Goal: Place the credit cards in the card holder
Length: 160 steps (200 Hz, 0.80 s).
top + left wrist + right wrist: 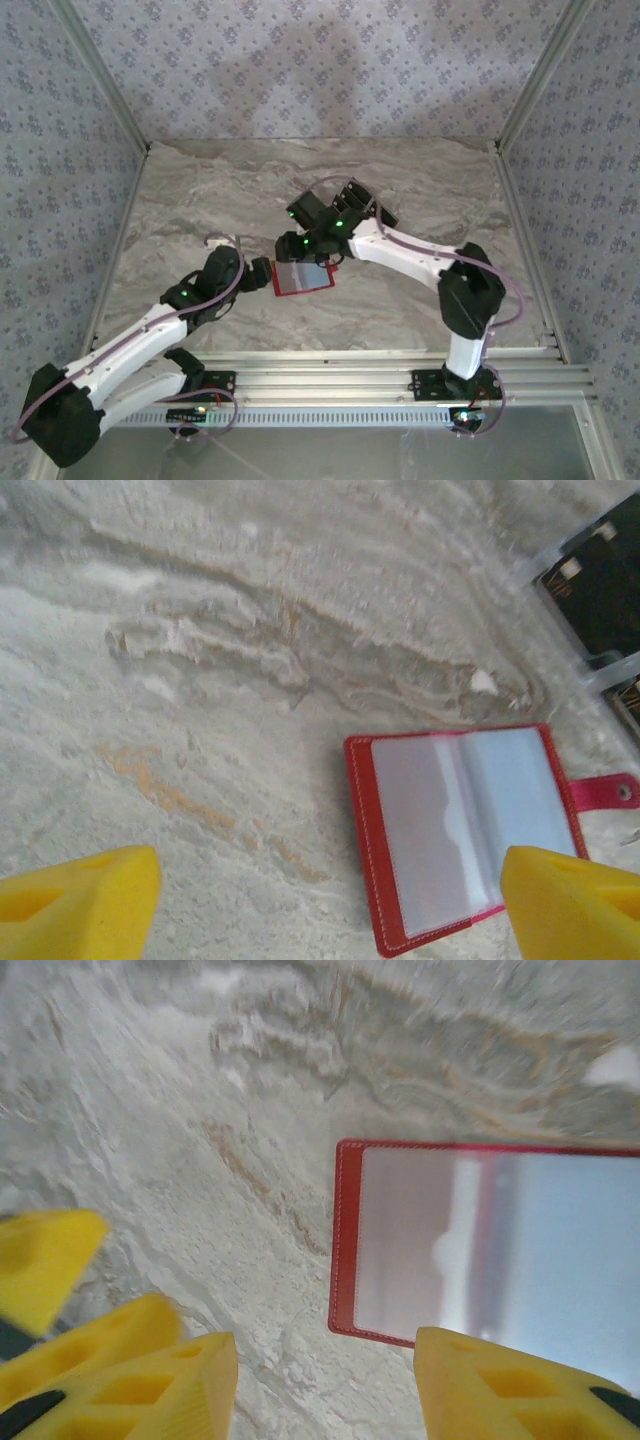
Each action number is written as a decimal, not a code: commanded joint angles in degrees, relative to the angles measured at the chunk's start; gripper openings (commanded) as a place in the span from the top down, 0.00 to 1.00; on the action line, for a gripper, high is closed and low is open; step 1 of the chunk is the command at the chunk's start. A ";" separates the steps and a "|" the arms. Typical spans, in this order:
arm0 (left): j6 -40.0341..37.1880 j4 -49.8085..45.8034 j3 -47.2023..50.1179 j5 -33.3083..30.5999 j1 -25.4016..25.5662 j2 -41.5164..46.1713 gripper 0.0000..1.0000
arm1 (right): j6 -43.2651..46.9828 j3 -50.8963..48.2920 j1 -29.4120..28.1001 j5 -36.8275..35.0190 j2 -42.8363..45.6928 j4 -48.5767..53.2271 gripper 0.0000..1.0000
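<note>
The red card holder [300, 278] lies open and flat on the marble table [200, 190], its pale clear pockets facing up. Black credit cards are in view beyond the holder. My left gripper [266, 275] sits just left of the holder. In the left wrist view this gripper [325, 910] is open, and the holder [460, 830] lies toward its right finger. My right gripper [318, 258] hangs over the holder's far edge. In the right wrist view it [320, 1390] is open with the holder's corner between the jaws, by its right finger.
The holder's red snap tab [610, 792] sticks out on its right side. Metal rails [380, 365] run along the near edge, and patterned walls close in the table on three sides. The left gripper's yellow fingers [40, 1265] show at the left of the right wrist view.
</note>
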State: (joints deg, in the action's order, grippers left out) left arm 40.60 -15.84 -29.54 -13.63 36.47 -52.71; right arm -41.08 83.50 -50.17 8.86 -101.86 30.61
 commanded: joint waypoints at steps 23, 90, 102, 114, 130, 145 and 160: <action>-0.74 3.27 -4.36 4.87 0.08 -7.42 0.02 | 4.51 -2.64 5.87 -4.31 9.53 11.22 0.48; -2.58 2.39 -11.74 6.74 3.27 -19.04 0.00 | 11.86 -3.48 18.82 0.56 14.01 17.20 0.49; -2.56 2.09 -12.89 6.77 3.41 -20.93 0.00 | 11.53 -4.13 20.83 4.28 14.28 14.54 0.49; -2.69 0.99 -13.96 6.68 3.68 -22.44 0.00 | 13.81 -2.52 21.17 0.35 13.94 16.38 0.49; -3.19 -0.75 -14.80 5.86 4.28 -23.52 0.00 | 17.69 -2.02 22.05 -0.74 13.05 18.00 0.49; -3.22 -2.42 -14.65 4.40 4.29 -23.76 0.00 | 19.29 -2.21 22.64 -0.89 11.99 17.89 0.49; -3.25 -3.55 -14.23 2.82 4.23 -24.05 0.00 | 20.42 -2.35 22.66 -2.47 10.75 17.20 0.49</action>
State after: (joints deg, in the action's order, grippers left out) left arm 38.44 -15.57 -42.72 -8.05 40.51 -76.36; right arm -25.23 80.40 -27.88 8.25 -89.34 46.26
